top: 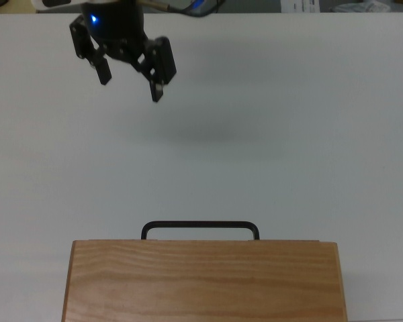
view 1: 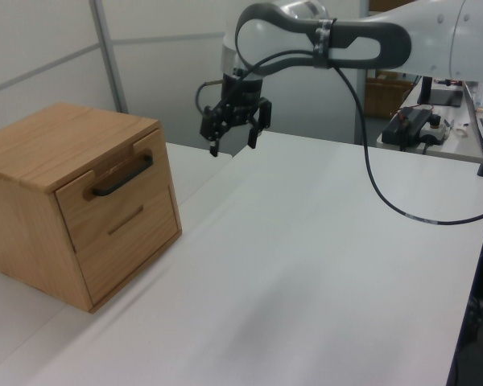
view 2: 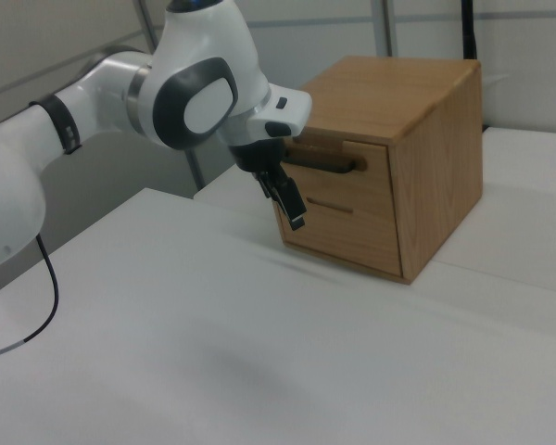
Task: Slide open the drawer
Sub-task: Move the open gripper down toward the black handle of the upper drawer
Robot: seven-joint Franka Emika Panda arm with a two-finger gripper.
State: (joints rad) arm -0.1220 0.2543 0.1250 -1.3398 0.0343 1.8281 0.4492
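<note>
Hovering at the top view's upper left, the hand hangs with fingers apart above the counter, well apart from the closed drawer.

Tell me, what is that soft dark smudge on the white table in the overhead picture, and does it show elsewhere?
In the top view, it is a blurred shadow on the table, below the open gripper. In the left view, only a faint grey patch lies on the tabletop. In the right view, the wooden cabinet casts a soft-edged shadow at its base.
</note>
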